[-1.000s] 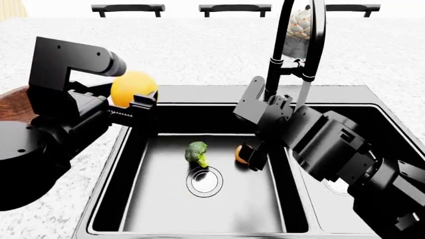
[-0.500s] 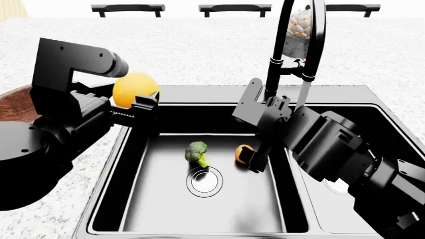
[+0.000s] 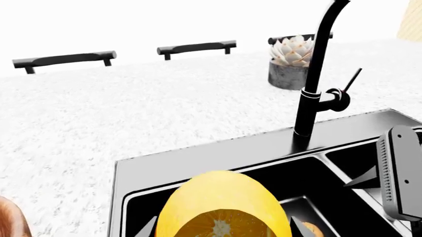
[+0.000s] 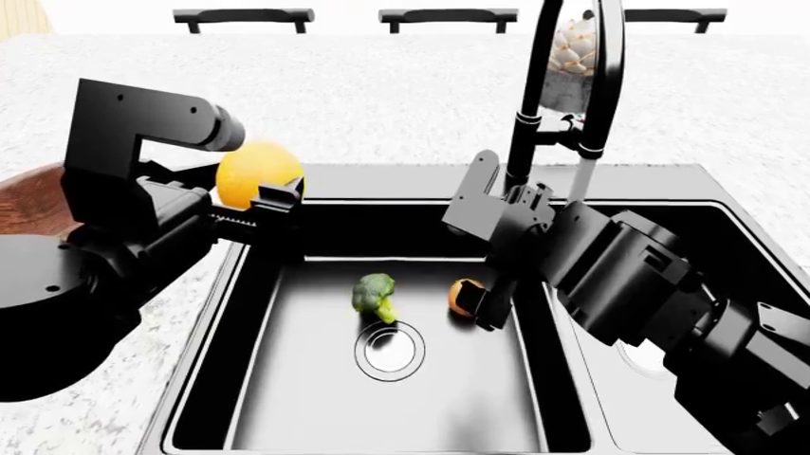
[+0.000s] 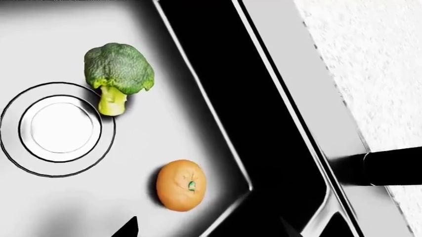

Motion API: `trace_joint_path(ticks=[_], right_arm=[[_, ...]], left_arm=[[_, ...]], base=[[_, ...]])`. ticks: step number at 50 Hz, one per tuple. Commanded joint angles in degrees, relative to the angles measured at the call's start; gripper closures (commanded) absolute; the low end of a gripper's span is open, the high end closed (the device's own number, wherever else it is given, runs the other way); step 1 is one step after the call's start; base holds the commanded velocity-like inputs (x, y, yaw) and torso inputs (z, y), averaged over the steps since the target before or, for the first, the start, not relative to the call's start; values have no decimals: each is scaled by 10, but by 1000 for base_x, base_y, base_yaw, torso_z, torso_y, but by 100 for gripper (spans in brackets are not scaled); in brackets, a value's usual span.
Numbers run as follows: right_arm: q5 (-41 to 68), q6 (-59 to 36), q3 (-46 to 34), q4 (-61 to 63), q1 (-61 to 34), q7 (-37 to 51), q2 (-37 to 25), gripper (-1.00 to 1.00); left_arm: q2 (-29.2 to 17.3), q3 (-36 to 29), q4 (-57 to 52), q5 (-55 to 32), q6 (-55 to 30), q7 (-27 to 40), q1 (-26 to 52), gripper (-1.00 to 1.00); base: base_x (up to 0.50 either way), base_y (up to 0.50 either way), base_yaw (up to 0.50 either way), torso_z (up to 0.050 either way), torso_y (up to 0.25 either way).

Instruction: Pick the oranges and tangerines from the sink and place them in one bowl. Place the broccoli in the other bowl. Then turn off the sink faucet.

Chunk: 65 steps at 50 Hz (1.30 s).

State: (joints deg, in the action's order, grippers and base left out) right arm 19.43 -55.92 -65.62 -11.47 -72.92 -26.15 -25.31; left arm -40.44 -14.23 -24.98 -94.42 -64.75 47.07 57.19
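One smooth, round, yellow-orange fruit (image 4: 258,173) sat clamped in the left pincer (image 4: 247,204), held above the sink's (image 4: 418,431) rim at about ten o'clock in the head view, over the edge where black metal met the speckled white stone bench (image 4: 367,104). From the left wrist, the same fruit (image 3: 223,207) filled the foreground, its skin glossy and its underside showing a pale star-shaped mark.

Down in the left basin lay two more pieces. A single deeper-orange tangerine (image 5: 181,184) with a small green stem spot rested on the flat light-grey floor near the centre divider. A single broccoli floret (image 5: 117,74), bumpy dark crown and pale stalk, lay beside the round silver drain (image 5: 58,128), its stalk touching the ring at one o'clock.

The right pincer (image 4: 485,308) hung low in that basin, just beside the tangerine (image 4: 461,295); its fingers stood parted around nothing, though how wide was hard to judge from the head camera.

The tall slim black faucet (image 4: 570,85) arched at twelve o'clock behind the sink. At nine o'clock a curved sliver of reddish-brown wooden bowl (image 4: 32,199) showed behind the left arm. A grey pot holding a pale succulent (image 3: 290,61) stood on the bench past the faucet.
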Motion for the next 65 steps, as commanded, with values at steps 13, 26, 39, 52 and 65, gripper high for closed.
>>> trace_joint_path(ticks=[13,26,39,52,65], right_arm=[[8,-18,-1,-5,-4,-7,4,-100],[44,-20,14,-17,-5,-48,7,-100],[51,-52,-15,-29,-23,-87,13,-100],[28,-33,-38,-19,-26,-78,7,-100],[12,-18,-56,-13,-30,-79,3,-100]], left_arm=[[0,-5,2,0,11,3,0,100],[4,-11,6,4,14,2,0,100],[2,-11,6,17,22,-10,-10,100],[-18,6,-4,22,33,-37,-21,100],[-19,8,-13,34,43,-42,-34,100]], base=[[209,0,0,0,1],[0,0,0,0,1],[0,0,0,0,0],[0,0,0,0,1],[0,0,0,0,0]])
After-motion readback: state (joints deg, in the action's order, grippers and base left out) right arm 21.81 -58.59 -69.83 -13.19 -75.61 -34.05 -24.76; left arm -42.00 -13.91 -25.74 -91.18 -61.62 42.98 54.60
